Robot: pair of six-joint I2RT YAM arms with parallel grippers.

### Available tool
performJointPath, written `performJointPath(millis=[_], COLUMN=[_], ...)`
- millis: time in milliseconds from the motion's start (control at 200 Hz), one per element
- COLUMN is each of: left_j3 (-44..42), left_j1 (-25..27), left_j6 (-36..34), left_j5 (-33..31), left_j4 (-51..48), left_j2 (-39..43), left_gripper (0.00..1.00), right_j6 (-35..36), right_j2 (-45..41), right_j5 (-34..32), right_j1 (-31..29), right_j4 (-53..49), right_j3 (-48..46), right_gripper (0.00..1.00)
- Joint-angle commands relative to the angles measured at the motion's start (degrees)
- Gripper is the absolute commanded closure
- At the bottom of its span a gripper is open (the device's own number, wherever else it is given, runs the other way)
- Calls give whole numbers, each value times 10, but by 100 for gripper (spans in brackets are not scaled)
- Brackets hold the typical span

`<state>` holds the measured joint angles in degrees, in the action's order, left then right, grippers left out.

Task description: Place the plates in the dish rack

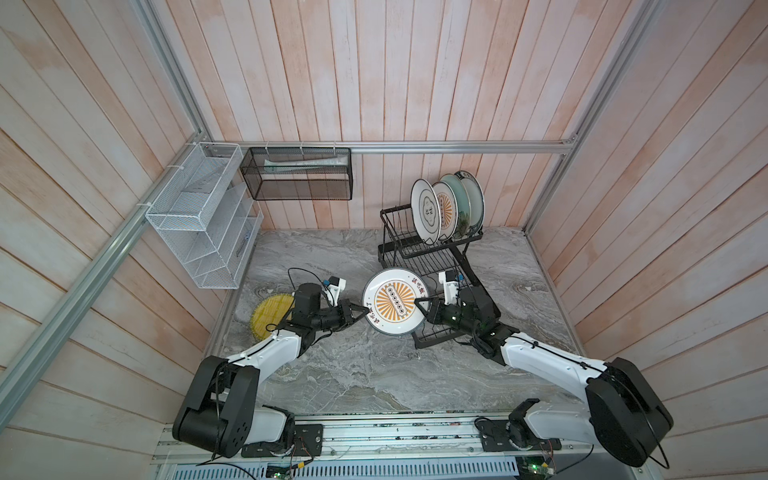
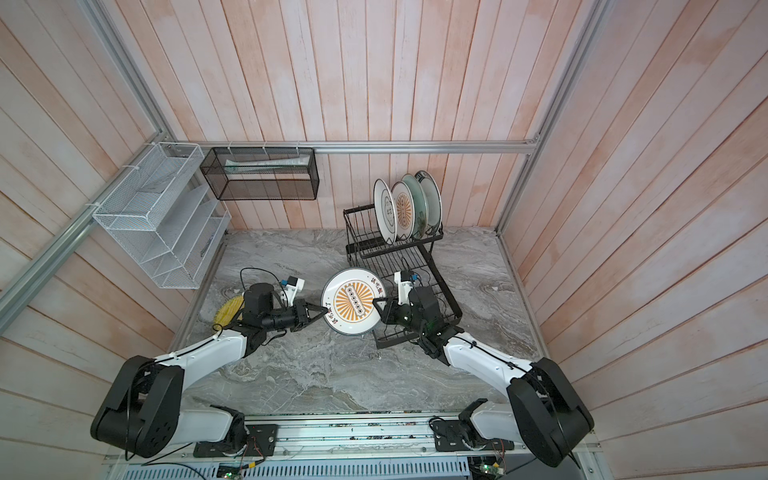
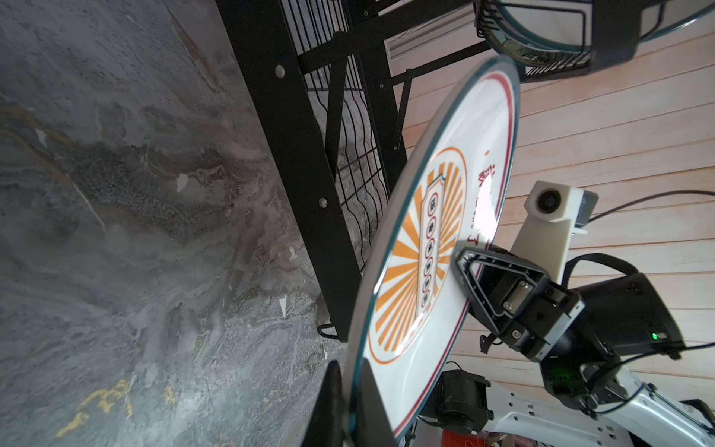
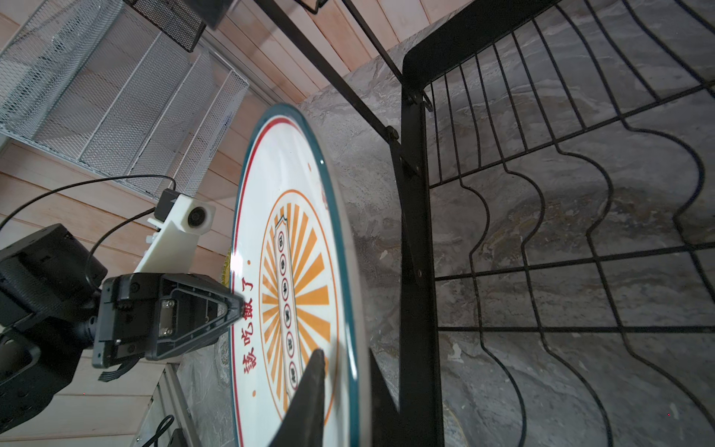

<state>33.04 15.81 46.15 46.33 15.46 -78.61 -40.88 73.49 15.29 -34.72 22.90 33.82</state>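
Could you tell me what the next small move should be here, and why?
Probably close the right gripper firmly on the sunburst plate before the left gripper lets go: the left is clamped on one rim, and the right's jaws only straddle the opposite rim.

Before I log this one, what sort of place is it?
Likely a mock kitchen corner inside a robot test cell: a marble-look countertop, a black wire dish rack with plates standing in it, and plank walls on aluminium framing.

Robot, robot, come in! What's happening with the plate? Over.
Copy: left end effector shut on sunburst plate rim; right end effector straddles opposite rim, grip unclear. Plate close beside dish rack frame. Also four plates racked, yellow mat on table.
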Motion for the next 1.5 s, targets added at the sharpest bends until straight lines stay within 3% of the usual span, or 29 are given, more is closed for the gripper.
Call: performJointPath(millis=[0, 240, 390, 1000, 1490], left_j3=[10, 9, 9, 24, 16], left_j1=[4, 5, 5, 5, 5], left_j6=[1, 1, 1, -10, -12], left_j5=[16, 17, 17, 14, 6], left_j4=[32, 33, 32, 9, -2], left_j2=[-5, -3, -2, -1, 19], left_gripper=[100, 100, 100, 100, 75], right_j6=[5, 4, 4, 1, 5], right_j2=[6, 10, 11, 2, -17], right_j5=[24, 26, 29, 26, 7], right_j1=[-6, -6, -5, -8, -9], right_j4=[10, 13, 13, 25, 22], right_j3=[23, 23, 24, 11, 1], right_gripper=[85, 91, 100, 100, 100])
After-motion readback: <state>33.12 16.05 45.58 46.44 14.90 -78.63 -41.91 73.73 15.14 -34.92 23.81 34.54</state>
